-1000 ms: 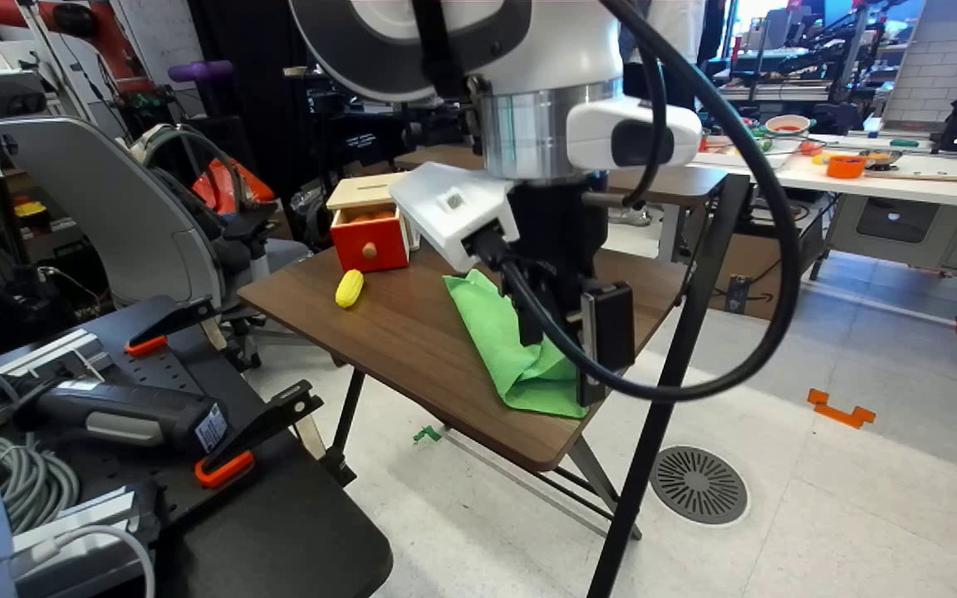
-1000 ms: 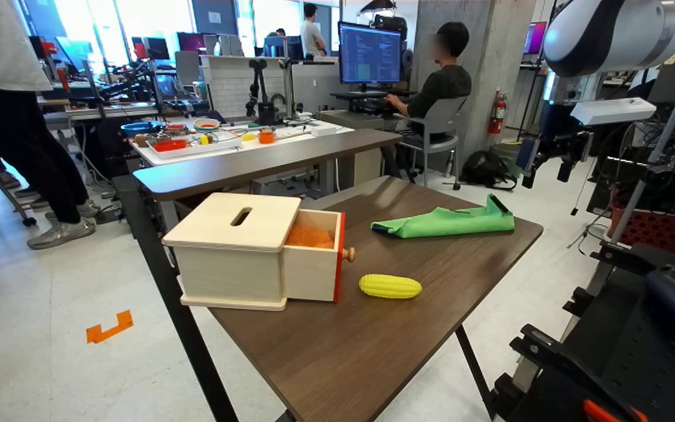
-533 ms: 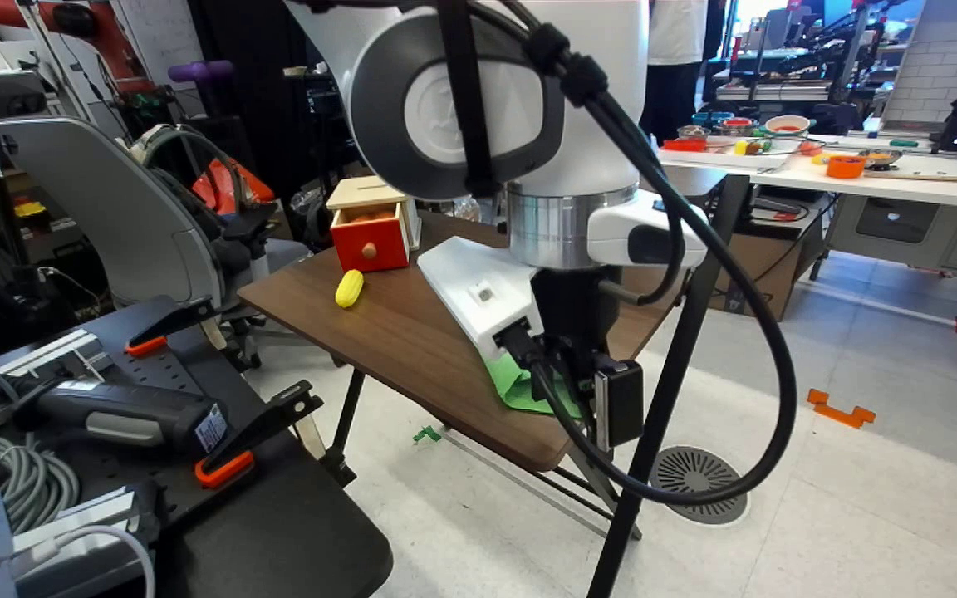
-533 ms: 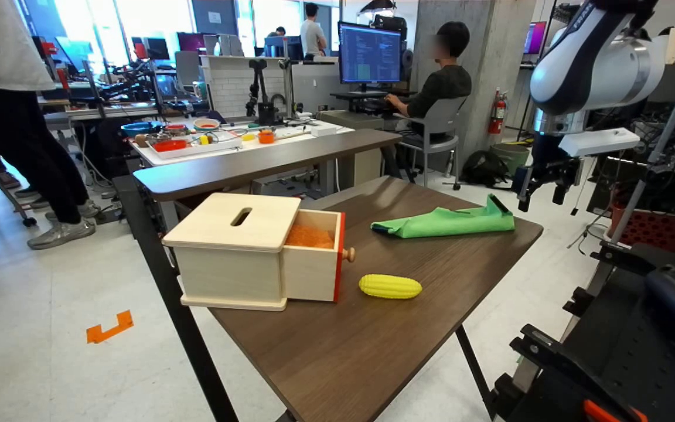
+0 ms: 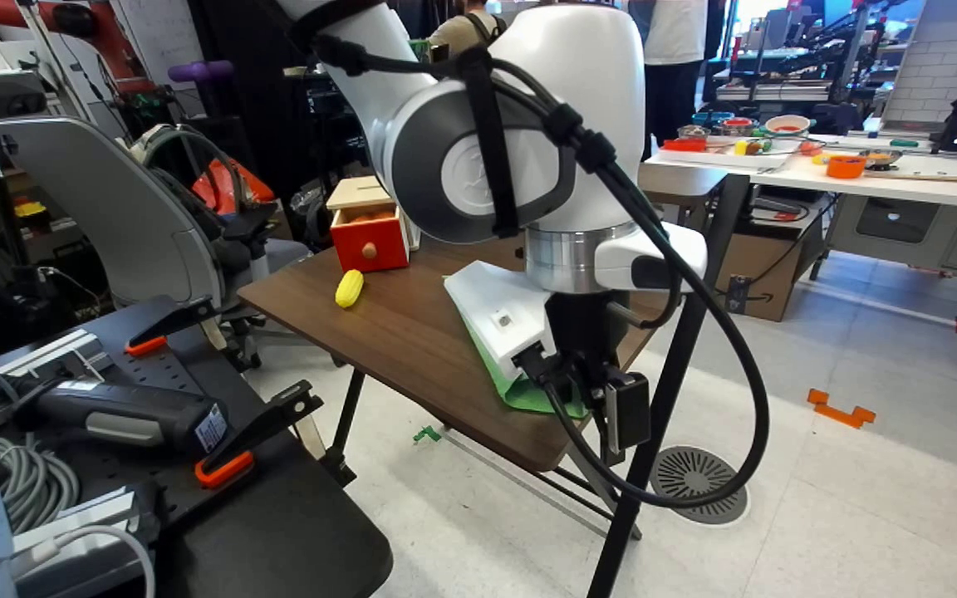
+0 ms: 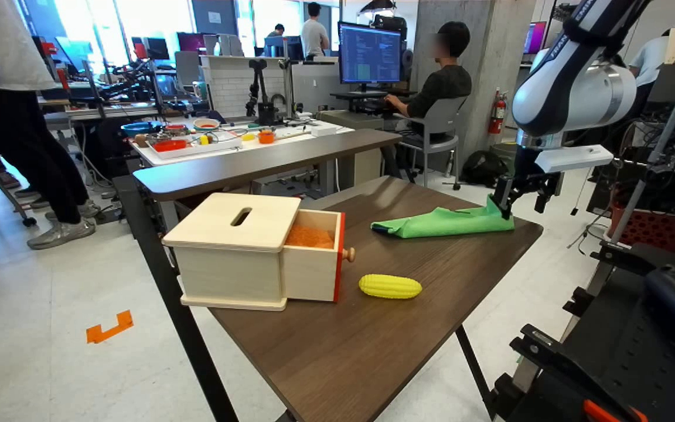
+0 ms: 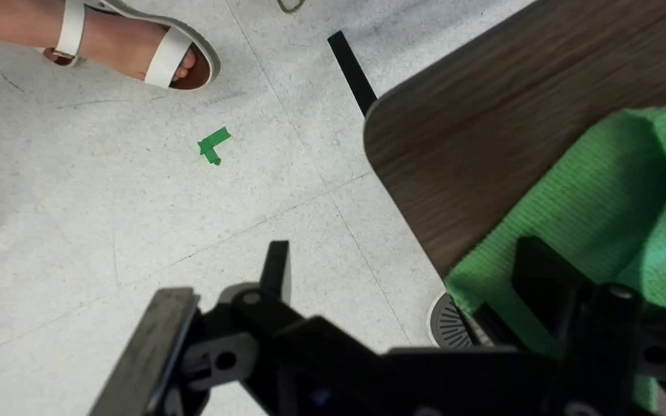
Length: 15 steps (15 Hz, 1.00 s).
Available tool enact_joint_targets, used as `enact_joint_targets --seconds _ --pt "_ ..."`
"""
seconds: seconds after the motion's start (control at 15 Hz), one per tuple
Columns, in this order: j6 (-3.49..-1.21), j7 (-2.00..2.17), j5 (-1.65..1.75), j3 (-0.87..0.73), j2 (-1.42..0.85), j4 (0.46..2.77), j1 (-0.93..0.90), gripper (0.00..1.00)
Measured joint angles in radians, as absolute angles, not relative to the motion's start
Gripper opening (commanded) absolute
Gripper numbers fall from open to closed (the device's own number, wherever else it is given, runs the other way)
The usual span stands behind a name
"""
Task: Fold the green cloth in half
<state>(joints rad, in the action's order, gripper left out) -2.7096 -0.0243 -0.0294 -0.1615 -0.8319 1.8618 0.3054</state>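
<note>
Close by one finger of your gripper point(image 7: 403, 242), the rumpled green cloth point(image 7: 593, 214) lying on the brown table point(image 7: 460, 144), contact not discernible, your jaws standing wide apart, the yellow corn point(image 6: 390, 286) and wooden box point(image 6: 229, 272) well away from your gripper

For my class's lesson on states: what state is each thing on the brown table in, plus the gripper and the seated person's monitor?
Green cloth: rumpled, one end raised
Wooden box: upright, drawer pulled open
Toy corn cob: lying on its side
Gripper: open, jaws apart
Monitor: switched on
</note>
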Motion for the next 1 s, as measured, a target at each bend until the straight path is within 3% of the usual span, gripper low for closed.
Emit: enact_joint_targets --seconds 0.53,0.6,1.0 --pt "-2.710 -0.007 -0.030 -0.147 -0.838 1.831 0.306 0.05" --pt "-2.710 -0.007 -0.030 -0.147 -0.838 1.829 0.307 0.00" --pt "-2.710 -0.007 -0.030 -0.148 -0.842 1.826 0.313 0.00"
